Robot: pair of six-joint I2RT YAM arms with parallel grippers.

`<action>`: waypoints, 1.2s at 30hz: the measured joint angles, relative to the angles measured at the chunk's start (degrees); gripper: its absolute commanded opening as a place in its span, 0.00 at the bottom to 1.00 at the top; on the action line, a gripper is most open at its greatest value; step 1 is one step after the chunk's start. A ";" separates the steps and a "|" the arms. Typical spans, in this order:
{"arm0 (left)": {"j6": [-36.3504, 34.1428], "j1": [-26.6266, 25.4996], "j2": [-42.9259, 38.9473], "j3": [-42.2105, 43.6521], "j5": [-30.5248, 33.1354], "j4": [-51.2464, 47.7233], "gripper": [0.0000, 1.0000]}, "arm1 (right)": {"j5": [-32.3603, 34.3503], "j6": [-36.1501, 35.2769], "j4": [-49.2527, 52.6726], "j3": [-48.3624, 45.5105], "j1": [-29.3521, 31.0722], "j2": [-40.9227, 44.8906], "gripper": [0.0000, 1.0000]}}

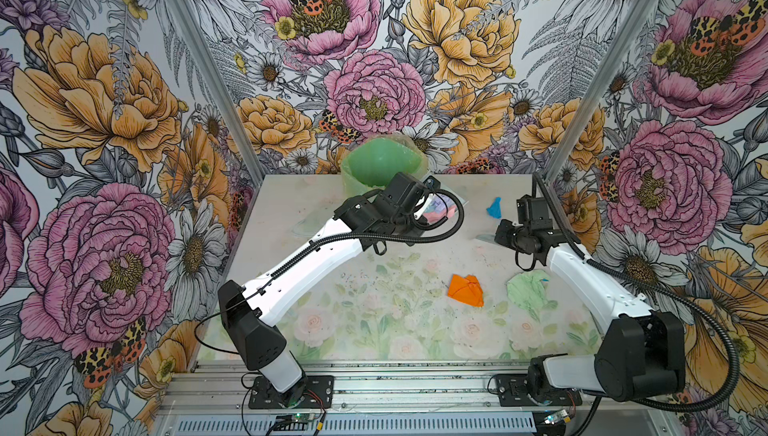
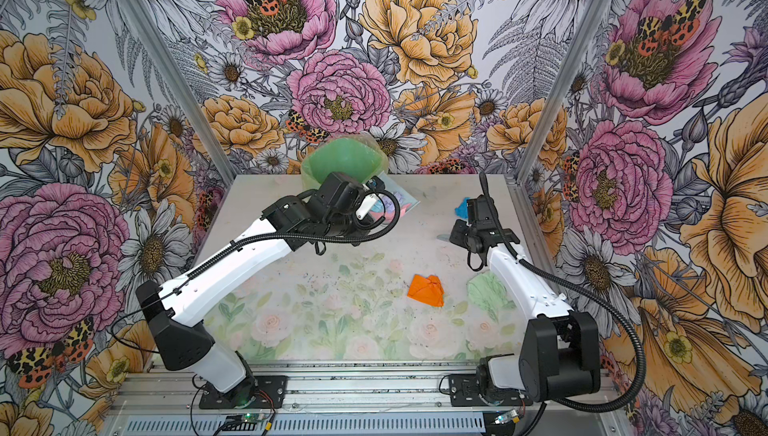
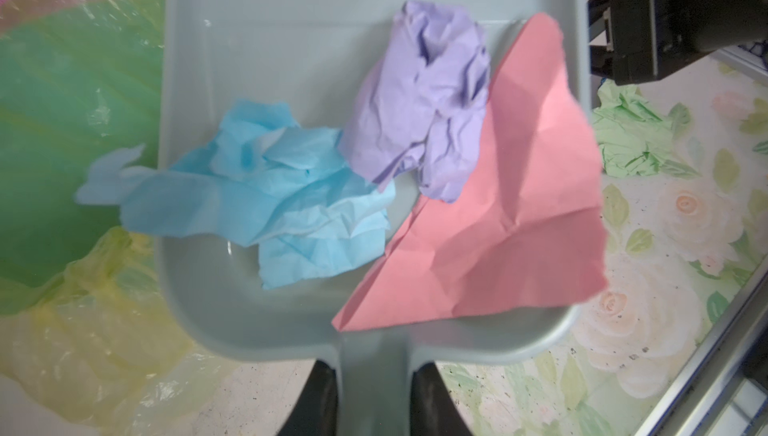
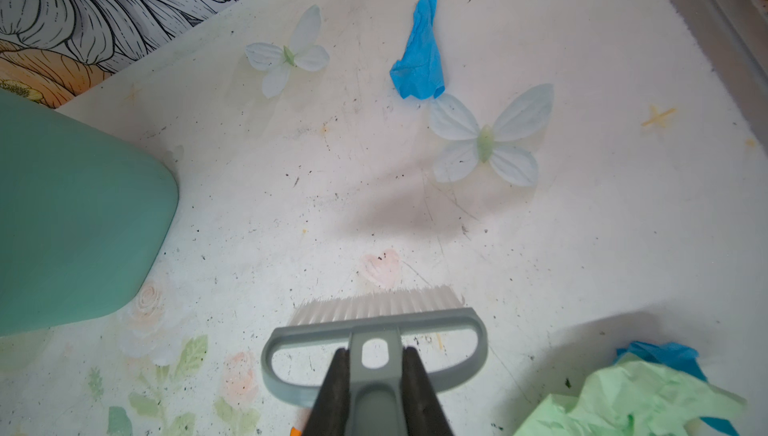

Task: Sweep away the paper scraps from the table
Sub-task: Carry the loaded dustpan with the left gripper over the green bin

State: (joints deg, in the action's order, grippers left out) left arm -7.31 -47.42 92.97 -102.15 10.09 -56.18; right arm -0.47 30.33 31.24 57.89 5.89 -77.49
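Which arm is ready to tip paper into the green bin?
Left. The left hand holds the dustpan with paper scraps right by the bin; the right hand only holds the brush.

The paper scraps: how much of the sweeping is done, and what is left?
Done: light blue, lilac and pink scraps lie in the dustpan. In hand: the left gripper holds it at the bin, unemptied; the right gripper holds the brush. Left: blue, orange and green scraps on the table.

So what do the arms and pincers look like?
Left arm and right arm match: white shells, black joints, black ribbed cable hose alongside. Left pincer and right pincer have black, tapering jaws.
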 measured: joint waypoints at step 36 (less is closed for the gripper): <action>8.28 25.18 12.20 -23.80 -23.96 -10.05 0.23 | -2.01 0.02 0.00 0.00 -0.24 -1.31 0.00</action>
State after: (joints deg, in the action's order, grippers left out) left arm 0.97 -22.24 105.16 -125.95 -13.87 -66.24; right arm -2.48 30.35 31.24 57.89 5.65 -78.81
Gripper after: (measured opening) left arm 0.230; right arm 0.181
